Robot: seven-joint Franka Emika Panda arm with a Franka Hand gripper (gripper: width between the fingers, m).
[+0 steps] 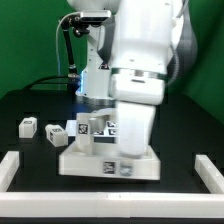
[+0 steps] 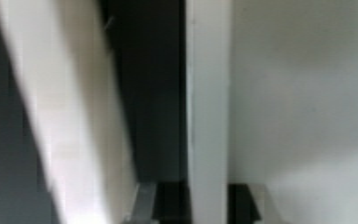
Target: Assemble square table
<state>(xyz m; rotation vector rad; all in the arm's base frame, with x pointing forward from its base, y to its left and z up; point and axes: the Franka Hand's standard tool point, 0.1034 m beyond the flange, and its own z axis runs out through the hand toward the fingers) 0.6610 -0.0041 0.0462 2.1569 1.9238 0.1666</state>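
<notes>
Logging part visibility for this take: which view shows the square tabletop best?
The exterior view: the tabletop lies under the arm, tagged front edge clear, back partly covered. The wrist view gives only blurred white surfaces and a dark gap; whether they are the tabletop cannot be told.

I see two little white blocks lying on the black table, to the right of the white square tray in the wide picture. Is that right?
Wrong side: the exterior view shows the two little white blocks on the black table at that view's left of the white square tray.
</notes>
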